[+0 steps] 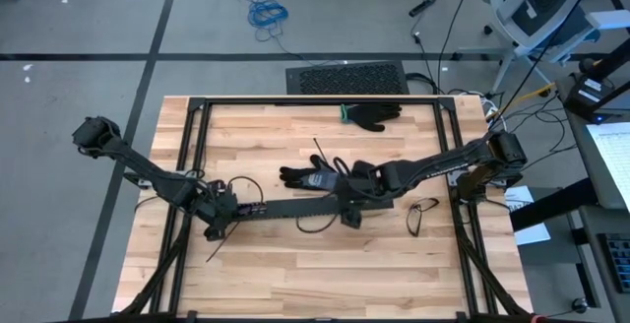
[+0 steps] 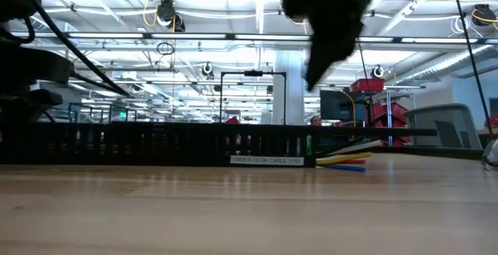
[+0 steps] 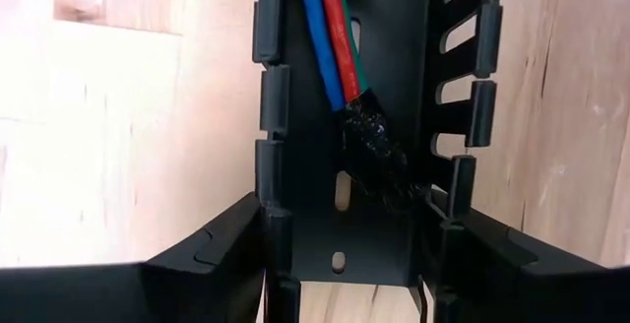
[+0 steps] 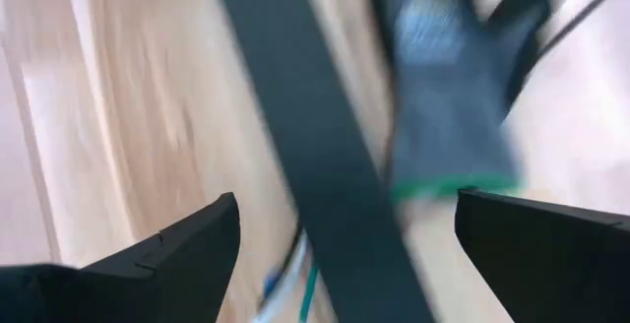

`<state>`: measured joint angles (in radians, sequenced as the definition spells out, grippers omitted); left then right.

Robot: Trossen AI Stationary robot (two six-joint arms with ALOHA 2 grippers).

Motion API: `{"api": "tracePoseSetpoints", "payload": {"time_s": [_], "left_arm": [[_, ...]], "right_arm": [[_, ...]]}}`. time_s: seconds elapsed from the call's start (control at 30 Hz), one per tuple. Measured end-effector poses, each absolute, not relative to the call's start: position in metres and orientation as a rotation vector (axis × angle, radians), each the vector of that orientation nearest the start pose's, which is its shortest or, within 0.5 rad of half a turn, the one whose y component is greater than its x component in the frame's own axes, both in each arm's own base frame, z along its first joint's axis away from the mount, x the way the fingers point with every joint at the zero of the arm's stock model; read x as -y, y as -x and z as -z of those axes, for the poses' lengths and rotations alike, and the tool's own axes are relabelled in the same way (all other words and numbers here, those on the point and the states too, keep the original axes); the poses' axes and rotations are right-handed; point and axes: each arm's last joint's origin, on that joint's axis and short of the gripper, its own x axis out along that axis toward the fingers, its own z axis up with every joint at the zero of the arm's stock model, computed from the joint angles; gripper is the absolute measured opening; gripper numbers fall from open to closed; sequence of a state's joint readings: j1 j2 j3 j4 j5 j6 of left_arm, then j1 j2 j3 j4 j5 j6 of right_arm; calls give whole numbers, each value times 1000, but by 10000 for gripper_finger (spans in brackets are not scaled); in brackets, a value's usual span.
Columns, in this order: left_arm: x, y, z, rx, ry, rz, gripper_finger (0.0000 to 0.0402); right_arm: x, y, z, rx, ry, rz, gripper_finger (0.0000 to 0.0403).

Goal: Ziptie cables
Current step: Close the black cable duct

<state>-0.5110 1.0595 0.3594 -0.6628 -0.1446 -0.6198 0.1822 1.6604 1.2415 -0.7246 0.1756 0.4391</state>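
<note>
- Pale wooden plank desk (image 1: 295,264) with a black metal frame around its edges; both dark arms reach in over its middle.
- Long black slotted plastic channel (image 1: 285,208) lies flat across the desk centre, running between the two arms. In the low view it shows as a dark slotted wall (image 2: 156,144) with a white label near one end.
- The cables, a bundle of thin blue, red and green wires (image 3: 330,37), lie inside the channel (image 3: 394,87) between its slotted walls. Their ends are wrapped in a glossy black sleeve (image 3: 379,156) resting on the channel floor.
- Low view: coloured wire ends, yellow, red and blue (image 2: 346,160), stick out past the channel end onto the desk.
- Left pincer (image 1: 219,215) sits at the channel's left end. Its fingers (image 3: 212,254) stand one on each side of the channel, just outside the walls; whether they press on it I cannot tell.
- Right pincer (image 1: 349,205) hangs over the channel's right part. Its fingers (image 4: 187,249) are spread wide, holding nothing, with the channel (image 4: 315,185) running below between them.
- Dark work glove with a green cuff (image 4: 443,96) lies on the desk just beside the channel, near the right pincer (image 1: 310,177).
- Second dark glove (image 1: 374,114) lies well apart, near the far edge.
- Pair of black-framed glasses (image 1: 421,215) lies to the right of the channel.
</note>
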Motion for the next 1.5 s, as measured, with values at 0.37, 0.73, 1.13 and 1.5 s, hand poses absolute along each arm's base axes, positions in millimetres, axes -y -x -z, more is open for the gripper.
{"api": "tracePoseSetpoints", "payload": {"time_s": [0.37,0.73,1.13,1.5], "left_arm": [[63,-122,-127,-1303,68,-112,234],[63,-122,-127,-1304,67,-111,235],[64,-125,-128,-1264,37,-74,235],[64,-126,-128,-1249,32,-79,235]], "right_arm": [[-40,-351,-260,-1000,-153,334,82],[-50,-352,-228,-1218,-221,281,1],[-46,-367,-196,-1269,-269,321,0],[-57,-368,-196,-1271,-307,237,0]]}}
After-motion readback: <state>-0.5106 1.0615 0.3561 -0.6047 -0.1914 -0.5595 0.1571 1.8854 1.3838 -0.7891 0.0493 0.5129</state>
